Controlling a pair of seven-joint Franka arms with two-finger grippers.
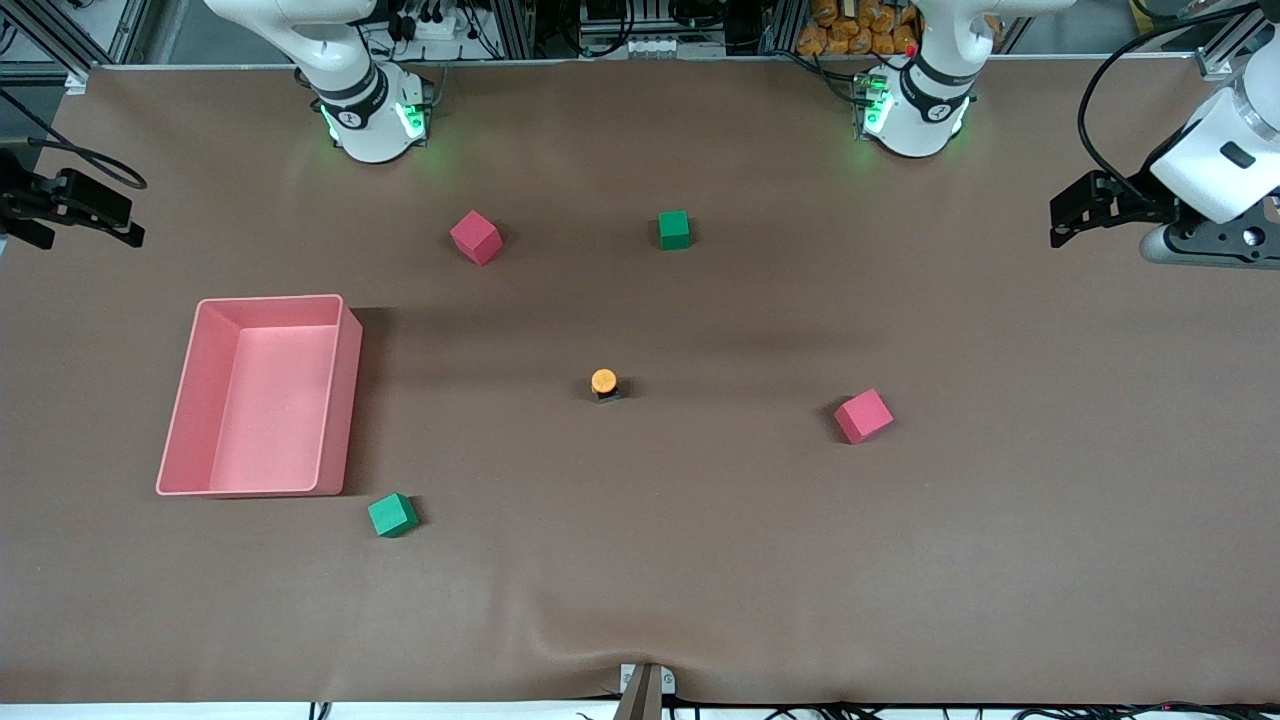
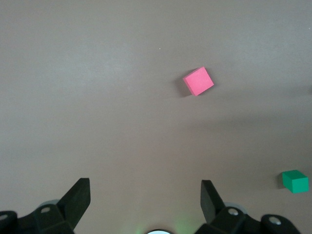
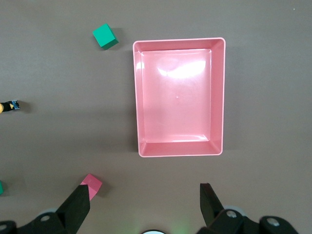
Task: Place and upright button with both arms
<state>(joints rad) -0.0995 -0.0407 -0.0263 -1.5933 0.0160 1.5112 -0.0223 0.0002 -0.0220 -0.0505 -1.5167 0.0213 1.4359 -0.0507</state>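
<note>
The button (image 1: 604, 383) is in the middle of the table, its round orange cap on top of its short black body. It also shows at the edge of the right wrist view (image 3: 6, 107). My left gripper (image 1: 1075, 215) is open and empty, held high at the left arm's end of the table, far from the button. In the left wrist view its gripper (image 2: 145, 195) has only bare table between its fingers. My right gripper (image 1: 95, 215) is open and empty, held high at the right arm's end of the table. The right wrist view shows that gripper (image 3: 145, 195) over bare table beside the pink bin.
A pink bin (image 1: 340, 400) stands toward the right arm's end and is empty. A green cube (image 1: 392, 515) lies nearer the front camera than the bin. A red cube (image 1: 475, 237) and a green cube (image 1: 674, 229) lie nearer the bases. Another red cube (image 1: 863, 415) lies toward the left arm's end.
</note>
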